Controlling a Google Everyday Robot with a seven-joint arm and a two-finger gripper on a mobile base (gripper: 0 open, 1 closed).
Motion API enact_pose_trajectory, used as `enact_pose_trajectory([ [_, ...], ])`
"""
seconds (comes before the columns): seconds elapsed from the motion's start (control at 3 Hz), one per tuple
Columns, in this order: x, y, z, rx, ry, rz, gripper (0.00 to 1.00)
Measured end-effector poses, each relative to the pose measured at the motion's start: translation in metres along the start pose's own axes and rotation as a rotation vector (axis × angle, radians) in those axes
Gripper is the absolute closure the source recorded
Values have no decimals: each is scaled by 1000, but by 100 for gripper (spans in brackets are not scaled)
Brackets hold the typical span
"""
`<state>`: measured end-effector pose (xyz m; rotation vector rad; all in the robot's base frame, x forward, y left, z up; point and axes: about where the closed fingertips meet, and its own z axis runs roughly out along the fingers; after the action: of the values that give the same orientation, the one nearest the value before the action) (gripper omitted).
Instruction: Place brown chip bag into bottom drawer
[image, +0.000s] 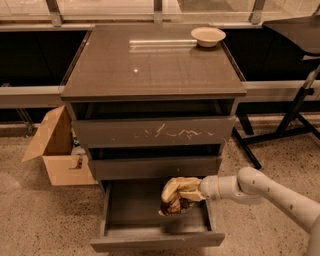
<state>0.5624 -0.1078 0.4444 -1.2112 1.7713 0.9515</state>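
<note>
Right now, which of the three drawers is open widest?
The bottom drawer: its inside shows, and the gripper holds the brown chip bag over it. The top drawer and middle drawer are nearly shut.

The glossy surface (150, 70) is reflecting light; the smooth, seemingly plastic gripper (190, 192), over the matt bottom drawer (135, 210), is clutching the crumpled foil brown chip bag (175, 196).

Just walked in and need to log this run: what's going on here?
The robot's arm reaches in from the right. Its gripper holds the brown chip bag over the right half of the pulled-out bottom drawer. The bag is not yet released. A bowl sits on the cabinet top, untouched.
</note>
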Motion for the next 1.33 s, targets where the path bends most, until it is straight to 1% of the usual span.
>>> enact_pose_trajectory([
  [0.33, 32, -29, -1, 28, -21, 51, 82],
  [0.67, 49, -48, -2, 47, -36, 78, 59],
  [1.0, 51, -54, -6, 65, -41, 80, 34],
  [1.33, 41, -53, -16, 89, -35, 61, 12],
])
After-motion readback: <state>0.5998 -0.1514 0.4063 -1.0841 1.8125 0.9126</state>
